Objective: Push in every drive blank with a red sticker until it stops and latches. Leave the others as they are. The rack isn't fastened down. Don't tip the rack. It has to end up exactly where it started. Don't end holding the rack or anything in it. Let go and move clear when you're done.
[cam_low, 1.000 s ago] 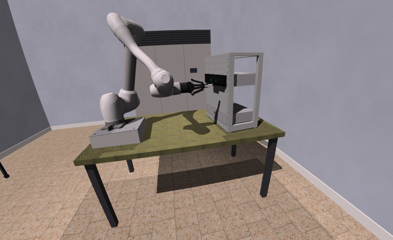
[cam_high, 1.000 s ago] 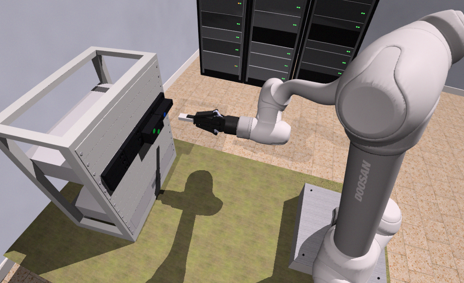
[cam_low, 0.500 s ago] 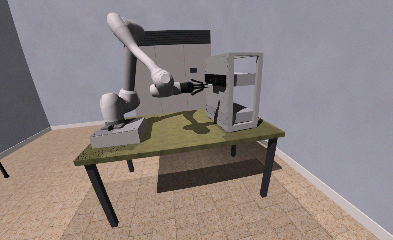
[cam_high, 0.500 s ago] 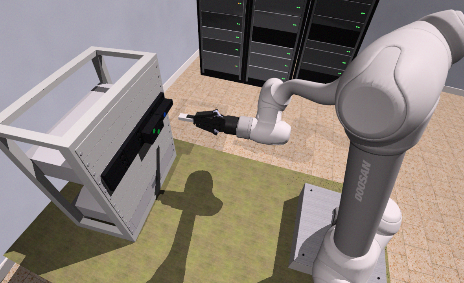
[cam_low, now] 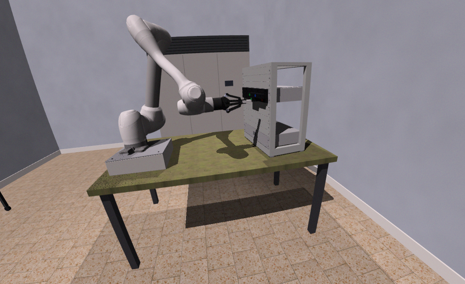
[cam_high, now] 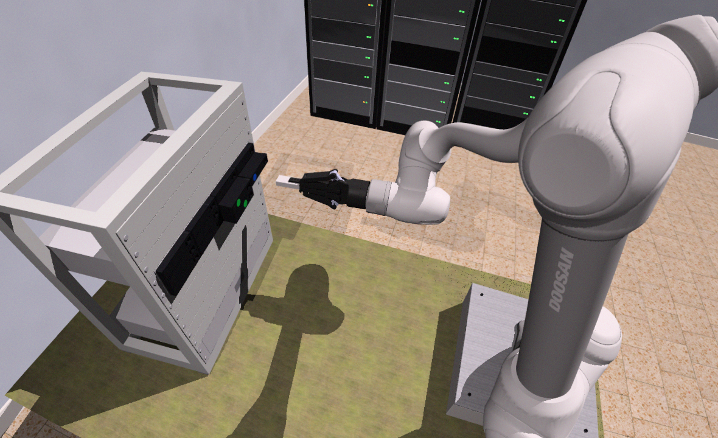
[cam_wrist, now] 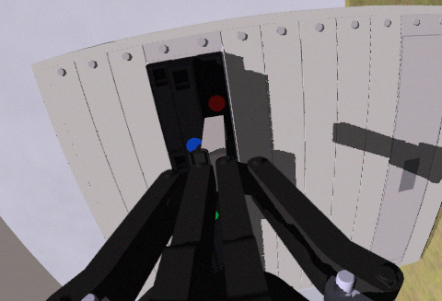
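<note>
A grey open-frame rack [cam_high: 132,207] stands on the green table top, with a black row of drive blanks [cam_high: 214,218] across its front. In the wrist view I see a red sticker [cam_wrist: 216,102], a blue sticker [cam_wrist: 193,144] and a green one [cam_wrist: 215,215] along that row. The top view shows the blue sticker [cam_high: 255,177] and two green ones [cam_high: 241,202] on blanks that stick out; the red one is hidden there. My gripper [cam_high: 297,182] is shut and level with the row, a short way in front of it. A short pale bar [cam_high: 283,181] juts from its tips.
The rack [cam_low: 274,105] sits near the table's far right end. The arm's grey base block [cam_low: 138,158] is at the other end. Dark server cabinets [cam_high: 432,59] stand on the floor behind.
</note>
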